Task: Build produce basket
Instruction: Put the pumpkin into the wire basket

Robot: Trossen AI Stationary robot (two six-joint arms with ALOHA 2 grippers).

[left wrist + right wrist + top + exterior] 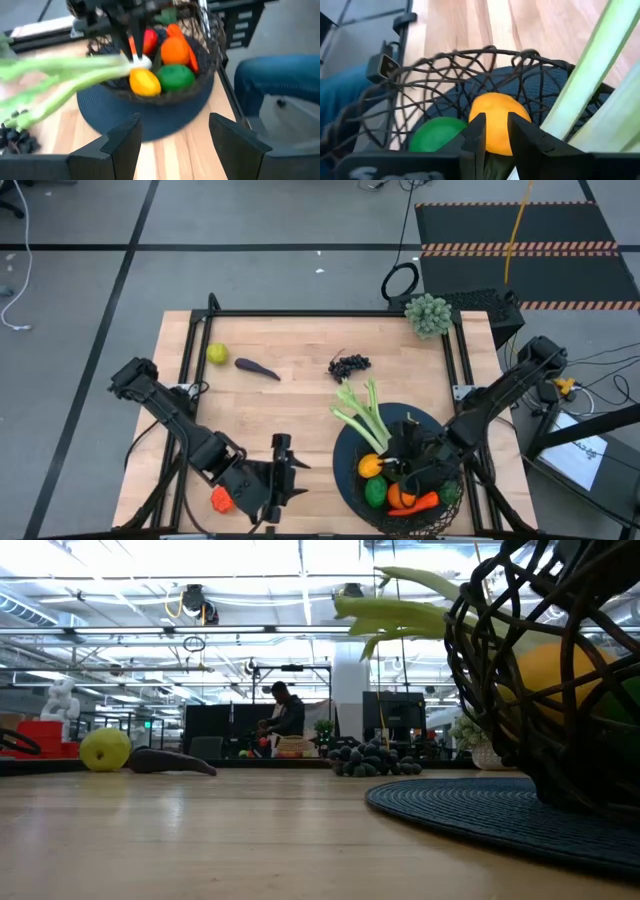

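The black wire basket (pixel 345 475) stands on a dark round mat at the table's near right. It holds a yellow fruit (pixel 145 81), a green lime (pixel 175 76), an orange (pixel 175 50) and a carrot (pixel 415 503). The celery stalk (pixel 360 415) leans on the basket's far-left rim, its leafy end out over the table. My right gripper (pixel 496 131) is over the basket at the celery's base, its fingers nearly together. My left gripper (pixel 290 468) is open near the near edge, facing the basket. Grapes (pixel 349 364), eggplant (pixel 257 368), a yellow-green fruit (pixel 217 354) and a small red thing (pixel 222 500) lie on the table. My right gripper comes from above, slanting down into the basket, onto the celery's white base end (pixel 141 61). Its own fingers hide the exact place of contact. The green stalks (pixel 590 65) run out past one finger and over the rim (pixel 545 59), so the celery lies tilted, leafy end outward.
A grey-green bumpy clump (pixel 428 313) sits at the table's far right corner. A black rail frames the wooden top (pixel 300 311). A person's blue trouser leg (pixel 280 80) shows just past the table's near side. Bare wood lies between the left gripper and the basket.
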